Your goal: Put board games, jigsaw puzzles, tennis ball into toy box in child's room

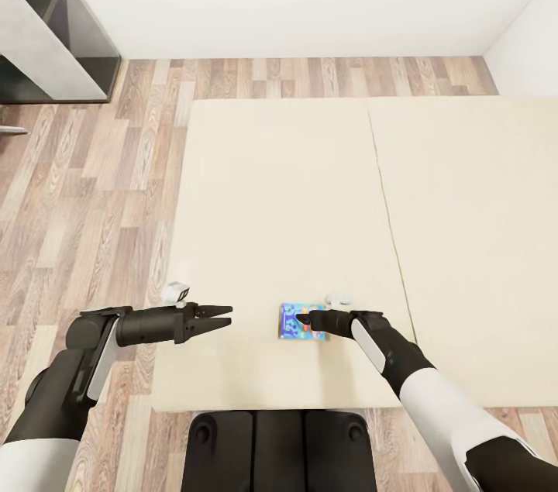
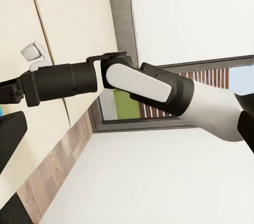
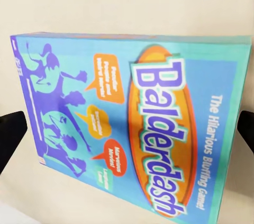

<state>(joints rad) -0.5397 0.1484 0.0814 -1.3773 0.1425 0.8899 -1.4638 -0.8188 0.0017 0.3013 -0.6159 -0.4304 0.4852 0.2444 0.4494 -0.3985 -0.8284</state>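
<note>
**A:** Where is your target right now?

**B:** The small blue board game [image 1: 297, 321], the one lettered Balderdash [image 3: 132, 123], lies flat on the bed [image 1: 279, 197], near the mattress edge closest to you and just left of the seam between the two mattress parts. You have driven up to that edge so the box sits within easy reach.

**A:** And your right gripper [image 1: 311, 319]?

**B:** It reaches in from the right at mattress height, its tip over the box's right side. In the right wrist view the two dark fingers [image 3: 10, 136] stand at either side of the cover, spread wider than the box and, as far as I can see, clear of it. So the claw is wide and holds nothing; it looks set to straddle the box along its long side.

**A:** Why is your left gripper [image 1: 217, 317] parked there?

**B:** It hovers above the bed, well apart from the box, fingers pointing toward it. They look open, and nothing is in them. I judge you keep it level and out of the way, ready to steady the box if it slides.

**A:** What does the next move call for?

**B:** Probably lowering the right claw until the fingers bracket the box's edges, then closing. A flat box on a soft mattress gives little to grip, so you may clip the lid only.
</note>
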